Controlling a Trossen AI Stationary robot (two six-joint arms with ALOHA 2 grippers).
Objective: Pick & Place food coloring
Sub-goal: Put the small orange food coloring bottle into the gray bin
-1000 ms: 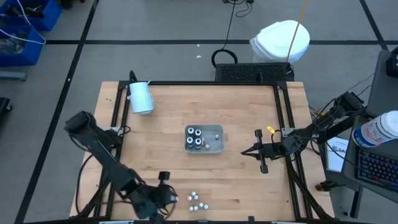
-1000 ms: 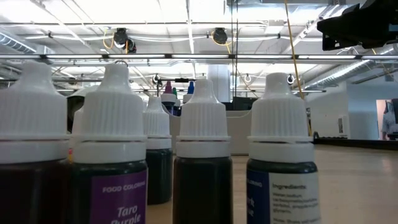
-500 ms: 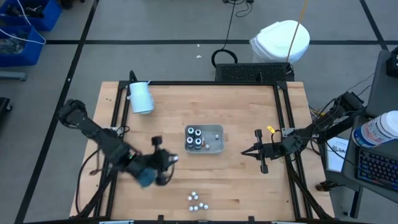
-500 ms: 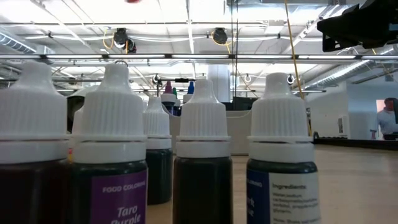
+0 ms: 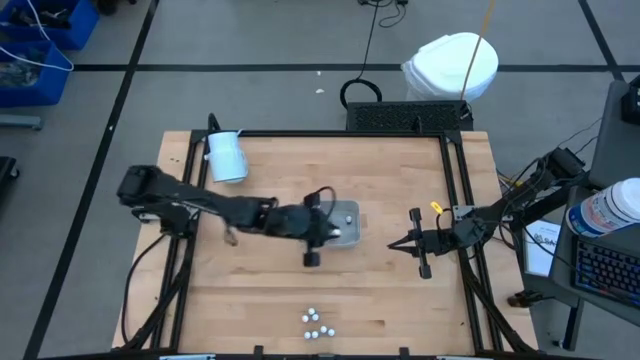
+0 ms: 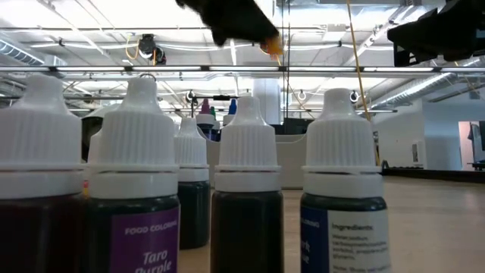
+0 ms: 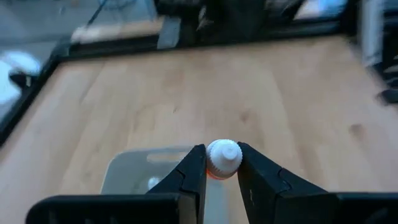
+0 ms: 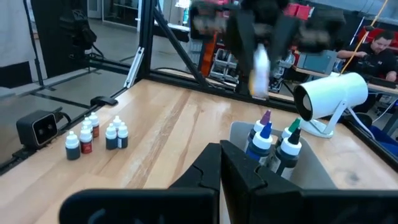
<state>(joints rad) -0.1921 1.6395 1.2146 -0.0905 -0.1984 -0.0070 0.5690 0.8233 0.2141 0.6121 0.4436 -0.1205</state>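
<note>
The left gripper [image 7: 221,163] hangs over the pale grey tray [image 5: 349,240] near the table's middle, its fingers pinched onto 1 small food coloring bottle [image 7: 222,159] with a white cap and a red-orange body, carried above the tray and not yet set down. In the right wrist view 4 bottles in the tray [image 8: 271,142] stand together with coloured tips, so part of the job looks done. Left to move is the cluster of small bottles [image 5: 317,323] at the table's near edge; the right wrist view shows about 6 there, some red. The right gripper [image 5: 420,245] waits at the right side of the table, fingers pressed together on nothing. By my judgement the task is near its midpoint, with 1 placement in hand.
</note>
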